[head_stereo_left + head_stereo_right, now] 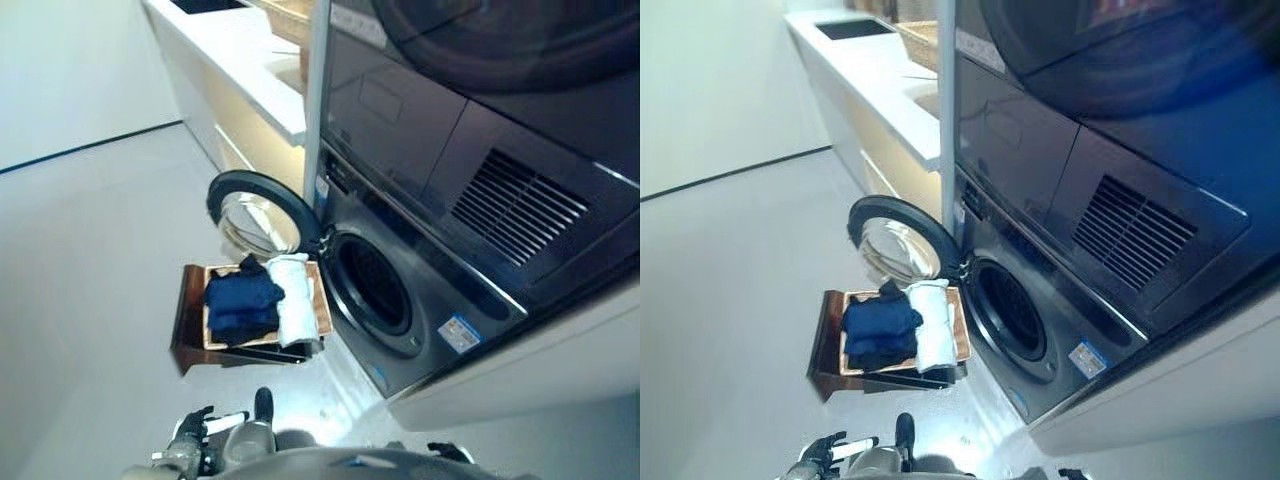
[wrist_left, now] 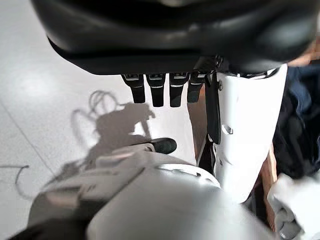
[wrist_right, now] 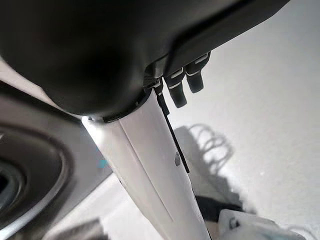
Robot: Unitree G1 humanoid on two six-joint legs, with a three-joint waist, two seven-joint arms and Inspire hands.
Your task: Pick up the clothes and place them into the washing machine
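Laundry, a dark blue folded garment (image 1: 243, 305) and a white rolled cloth (image 1: 292, 300), sits in the wicker basket (image 1: 322, 306) on a small wooden stand beside my dark grey front-loading washing machine (image 1: 400, 300), its round door (image 1: 262, 216) swung open. My left hand (image 2: 160, 90) and right hand (image 3: 182, 80) hang relaxed, fingers loosely straight, holding nothing.

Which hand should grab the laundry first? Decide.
Probably left. The basket holding the dark blue clothes and white cloth sits left of the washer opening; the left hand hangs nearer than the right hand.
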